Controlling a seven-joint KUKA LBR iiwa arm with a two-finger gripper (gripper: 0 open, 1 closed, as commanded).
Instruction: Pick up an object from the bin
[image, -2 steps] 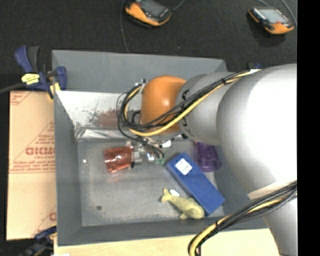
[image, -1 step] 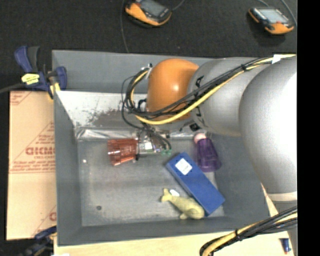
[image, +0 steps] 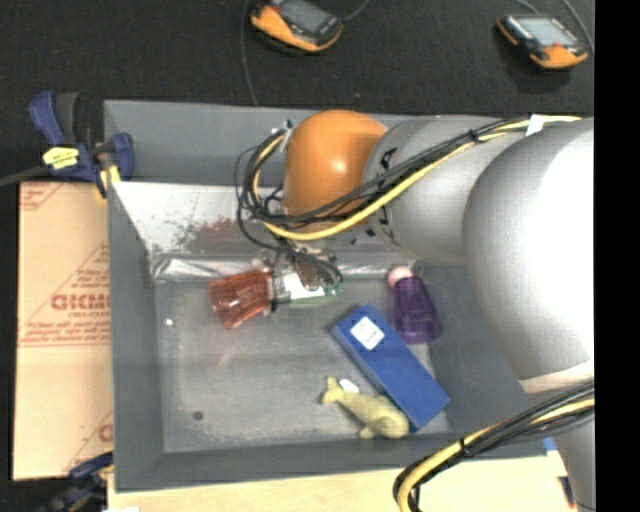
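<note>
A dark, matte floor covering is stretching across the far side of the scene and soaking up most of the light. An orange-and-black handheld device is lying on it near the middle, with a thin cord trailing from it. A second orange device is sitting well apart, off to the right.

Low at back of bin, under orange cover: gripper.
Just left of gripper, clear red thing, end against green-white bit; purple bottle to the right; blue box nearer the front, yellow toy just beside it.
</note>
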